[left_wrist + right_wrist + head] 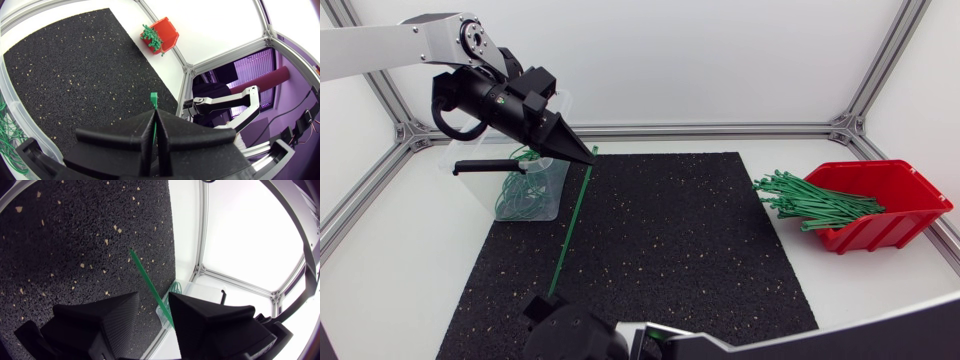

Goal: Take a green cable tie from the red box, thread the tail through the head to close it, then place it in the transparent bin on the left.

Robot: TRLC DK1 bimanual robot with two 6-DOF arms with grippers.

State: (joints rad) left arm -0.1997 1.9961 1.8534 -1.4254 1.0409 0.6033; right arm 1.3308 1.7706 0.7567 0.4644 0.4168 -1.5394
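Observation:
My left gripper [585, 152] hangs beside the transparent bin [542, 200], shut on the head end of a green cable tie [572, 220]. The tie slants down over the black mat to my right gripper [548, 300] at the front edge. In the left wrist view the tie's head [154, 97] sticks out past the left gripper [155, 114]. In the right wrist view the tie [148, 282] passes through the gap of the right gripper [154, 306], whose fingers [120, 311] stand apart, and its tail points ahead of them. The red box [885, 205] with more green ties [810, 198] sits at the right.
The transparent bin holds several closed green ties [515, 195]. A black speckled mat [690, 250] covers the middle of the white table. An aluminium frame [720, 129] runs along the table's back and sides.

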